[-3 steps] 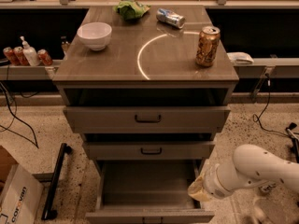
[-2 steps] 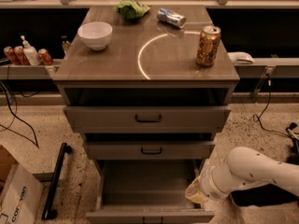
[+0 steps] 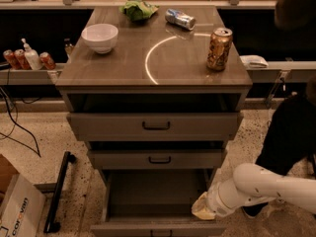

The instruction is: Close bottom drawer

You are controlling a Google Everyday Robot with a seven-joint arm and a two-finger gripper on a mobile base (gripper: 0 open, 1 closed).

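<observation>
The bottom drawer is pulled far out of the grey-brown cabinet; its deep box looks empty. Its flat front lies along the lower edge of the view, with only the top of the black handle showing. My gripper is on the end of my white arm, which comes in from the right. It sits over the drawer's front right corner, just behind the front panel. The middle drawer and the top drawer above are each open a little.
On the cabinet top stand a white bowl, an upright gold can, a lying silver can and a green bag. A cardboard box and a black bar lie on the floor at left. A dark-clothed person stands at right.
My arm and gripper have moved a little left and down, closer to the drawer's front right corner. The bottom drawer stands equally far out.
</observation>
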